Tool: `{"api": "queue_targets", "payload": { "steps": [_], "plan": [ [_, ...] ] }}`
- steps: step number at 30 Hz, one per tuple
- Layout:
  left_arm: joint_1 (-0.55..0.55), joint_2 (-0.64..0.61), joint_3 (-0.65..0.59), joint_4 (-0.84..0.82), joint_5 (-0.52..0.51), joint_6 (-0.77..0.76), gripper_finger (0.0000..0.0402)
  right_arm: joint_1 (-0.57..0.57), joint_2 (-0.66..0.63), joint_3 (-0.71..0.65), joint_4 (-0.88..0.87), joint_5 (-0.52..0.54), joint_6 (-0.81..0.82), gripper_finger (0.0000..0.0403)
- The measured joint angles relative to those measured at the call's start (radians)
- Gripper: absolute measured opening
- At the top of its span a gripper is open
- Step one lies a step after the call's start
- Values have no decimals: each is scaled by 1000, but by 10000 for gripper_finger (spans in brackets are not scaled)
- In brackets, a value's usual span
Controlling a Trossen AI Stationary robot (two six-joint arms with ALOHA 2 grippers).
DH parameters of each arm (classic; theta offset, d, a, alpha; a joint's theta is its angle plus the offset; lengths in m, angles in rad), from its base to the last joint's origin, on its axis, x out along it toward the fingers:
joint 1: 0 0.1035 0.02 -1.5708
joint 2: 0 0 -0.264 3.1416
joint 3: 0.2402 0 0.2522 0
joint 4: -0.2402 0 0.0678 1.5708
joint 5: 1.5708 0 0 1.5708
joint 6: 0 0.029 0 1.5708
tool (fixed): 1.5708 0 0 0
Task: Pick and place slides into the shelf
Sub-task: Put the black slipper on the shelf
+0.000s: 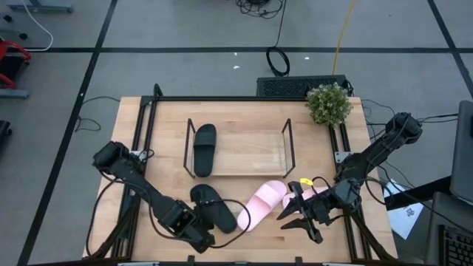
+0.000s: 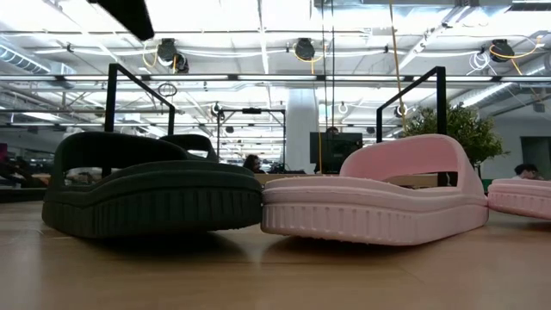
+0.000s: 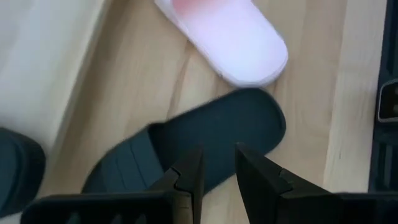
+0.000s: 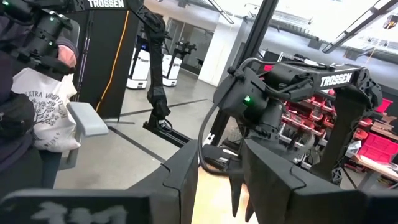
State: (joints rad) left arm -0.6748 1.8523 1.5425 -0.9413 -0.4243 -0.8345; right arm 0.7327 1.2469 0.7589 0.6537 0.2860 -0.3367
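Four slides show from above. One black slide (image 1: 205, 149) lies inside the shelf (image 1: 284, 140), well away from both claws and on the far side of them. The other three lie on the table (image 1: 133, 125) in front of the shelf, between the two claws.

The left claw (image 1: 209, 239) is raised above the near edge of the table. Its two fingers (image 3: 189, 174) have a small gap between them and nothing is in the gap, so it holds nothing. The second black slide (image 1: 214, 208) is below its tips, with a clear gap. The tips do not touch it. A little farther out from this claw, a pink slide (image 1: 259, 208) lies with its end right beside the black one. From table height, the two look like they touch.

The right claw (image 1: 293, 214) is on the other side of that pink slide, well above the table. Its fingers (image 4: 180, 180) are spread apart and grip nothing. The second pink slide (image 1: 279, 191) lies below this claw, on the side toward the shelf, beside the first pink one.

A small green plant (image 1: 329, 103) stands at the far corner of the table, well away from the right claw
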Motion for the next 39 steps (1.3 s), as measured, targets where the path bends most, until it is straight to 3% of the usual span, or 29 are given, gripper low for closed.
{"api": "queue_targets", "payload": {
  "steps": [8,28,31,39],
  "plan": [
    [25,0,0,2,116,-10,88,0,0,0,0,0,2,116],
    [47,0,0,11,47,165,91,0,0,0,0,0,2,116],
    [53,0,0,11,30,175,115,0,0,0,0,0,2,116],
    [66,0,0,11,23,175,238,0,0,0,0,0,2,116]
  ]
}}
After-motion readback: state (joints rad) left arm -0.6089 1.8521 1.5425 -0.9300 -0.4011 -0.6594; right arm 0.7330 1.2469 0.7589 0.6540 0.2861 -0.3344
